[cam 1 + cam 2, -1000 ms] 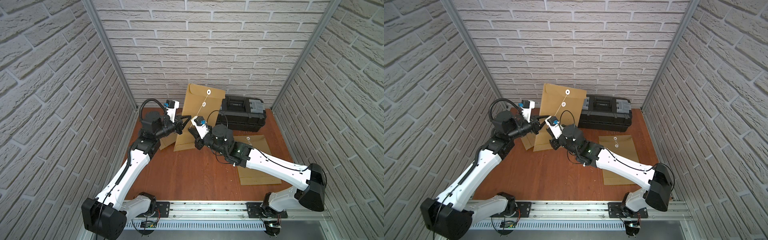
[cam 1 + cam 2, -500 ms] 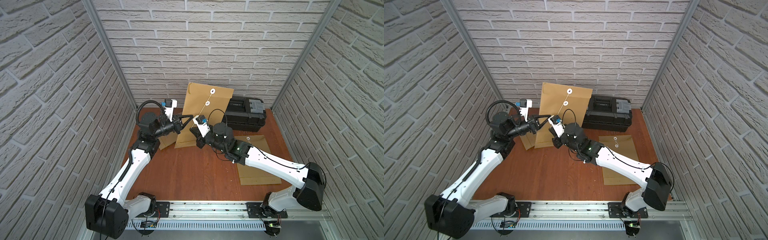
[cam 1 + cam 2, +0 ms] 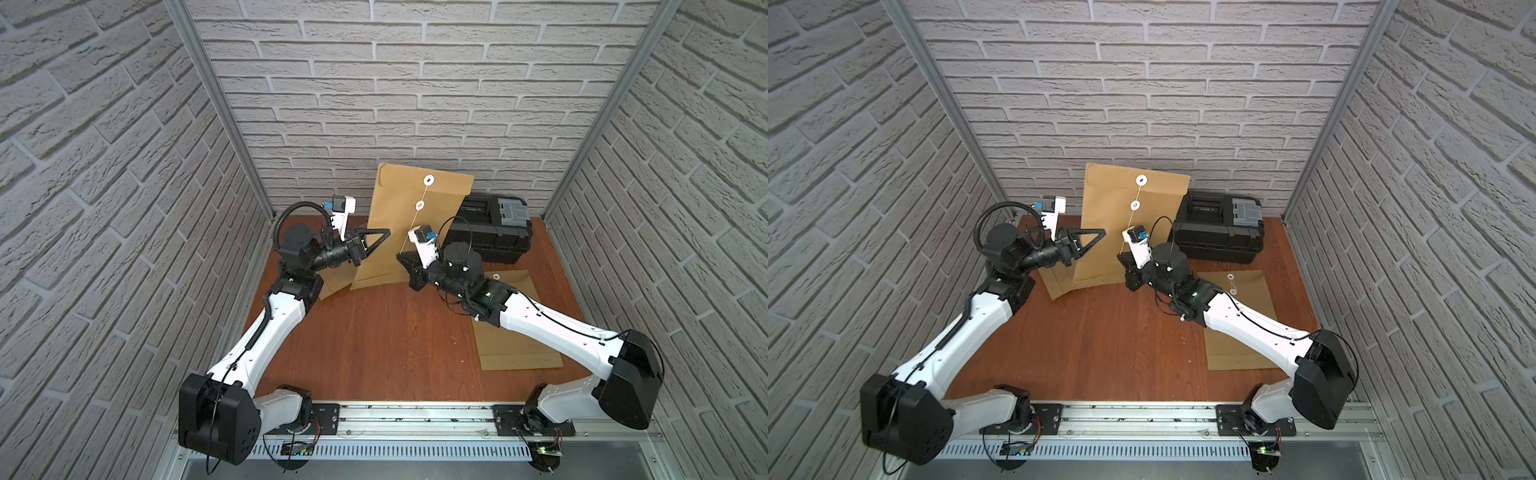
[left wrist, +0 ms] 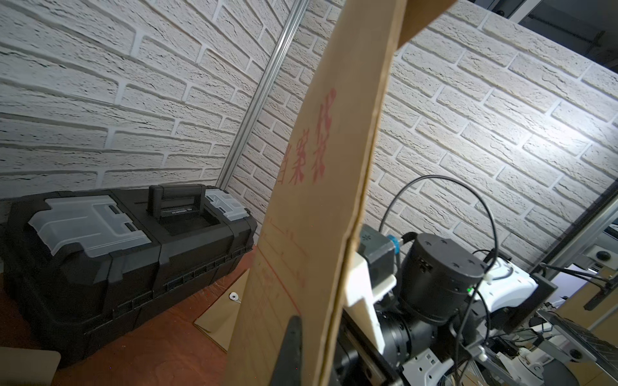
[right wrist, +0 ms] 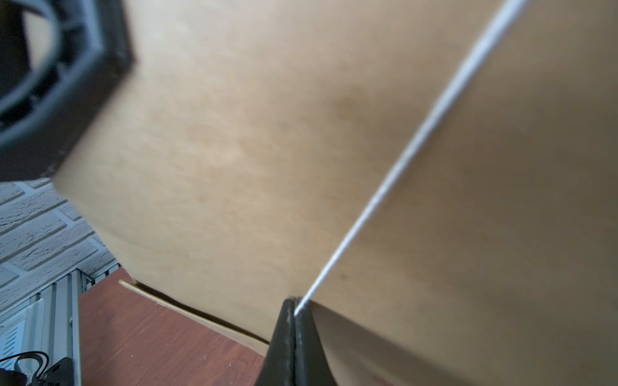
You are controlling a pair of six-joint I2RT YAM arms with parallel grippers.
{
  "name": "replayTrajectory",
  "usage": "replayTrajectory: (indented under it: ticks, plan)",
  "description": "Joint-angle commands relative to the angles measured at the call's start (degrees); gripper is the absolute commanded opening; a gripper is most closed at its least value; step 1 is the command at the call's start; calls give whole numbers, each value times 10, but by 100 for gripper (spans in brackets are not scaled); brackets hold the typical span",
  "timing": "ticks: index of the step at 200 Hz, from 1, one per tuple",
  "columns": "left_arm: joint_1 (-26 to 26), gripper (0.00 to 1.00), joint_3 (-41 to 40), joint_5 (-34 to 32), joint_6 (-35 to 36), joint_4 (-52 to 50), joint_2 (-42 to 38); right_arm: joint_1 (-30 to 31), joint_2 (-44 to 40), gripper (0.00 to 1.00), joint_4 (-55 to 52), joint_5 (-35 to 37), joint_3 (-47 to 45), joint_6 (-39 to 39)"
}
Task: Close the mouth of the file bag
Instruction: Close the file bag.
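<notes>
The file bag (image 3: pixel 432 245) is held upright in the air, long axis near-vertical, mouth up, with the left gripper (image 3: pixel 386 232) clamping its side edge and the right gripper (image 5: pixel 294 310) pinching its string (image 5: pixel 401 167) taut, bare floor (image 3: pixel 374 340) in front, toolbox (image 3: pixel 494 237) just beside.

the file bag (image 3: pixel 446 203) is held upright in the air above the table (image 3: pixel 374 345), with the toolbox (image 3: pixel 494 237) just to its right along the back wall. a second bag (image 3: pixel 523 345) lies flat in front of the toolbox, and a third bag (image 3: pixel 332 284) pokes out at the held one's lower left. the left gripper (image 3: pixel 388 232) is at the file bag's left edge and the right gripper (image 3: pixel 400 257) is in front of it, at the lower end of the string (image 3: pixel 412 227).
</notes>
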Motion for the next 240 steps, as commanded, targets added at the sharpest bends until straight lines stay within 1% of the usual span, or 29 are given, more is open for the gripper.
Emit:
replayTrajectory:
  ticks: [1, 6, 17, 25, 33, 56, 79, 88, 108, 129, 152, 172, 187, 204, 216, 221, 231, 240]
  plan:
    - [2, 0, 2, 14, -12, 64, -5, -14, -22, 4, 29, -28, -12, 28]
    - [4, 0, 3, 9, -6, 57, -7, -15, -27, 10, 27, -41, -12, 29]
    - [13, 0, 6, -5, 13, 37, -11, -18, -39, 32, 20, -74, -12, 40]
    - [20, 0, 9, -12, 22, 28, -14, -22, -48, 41, 12, -94, -14, 50]
    - [30, 0, 13, -20, 26, 26, -15, -27, -59, 47, 7, -111, -22, 58]
    - [53, 0, 25, -16, 30, 36, -10, -52, -95, 53, -12, -142, -62, 75]
    - [64, 0, 35, -1, 37, 42, -1, -96, -131, 57, -35, -169, -93, 84]
    - [67, 0, 37, 4, 40, 42, 0, -120, -144, 60, -44, -174, -99, 85]
    - [69, 0, 36, 10, 47, 41, 2, -179, -157, 66, -51, -213, -93, 104]
    - [69, 0, 30, 19, 37, 52, 8, -221, -135, 73, -44, -247, -59, 127]
    - [64, 0, 18, 31, -1, 98, 18, -256, -88, 77, 14, -301, -27, 169]
    - [55, 0, 12, 40, -23, 127, 27, -280, -40, 77, 79, -357, 3, 212]
    - [48, 0, 10, 48, -30, 136, 32, -288, -2, 77, 146, -398, 21, 254]
    - [43, 0, 6, 57, -39, 146, 38, -290, 37, 76, 185, -441, 48, 285]
    - [41, 0, 1, 62, -45, 155, 43, -292, 57, 74, 230, -470, 57, 311]
    - [41, 0, -1, 63, -47, 160, 45, -293, 64, 71, 242, -481, 60, 321]
    - [41, 0, -4, 63, -47, 161, 49, -294, 75, 64, 284, -506, 61, 347]
    - [43, 0, -8, 62, -42, 158, 52, -296, 85, 56, 327, -523, 58, 377]
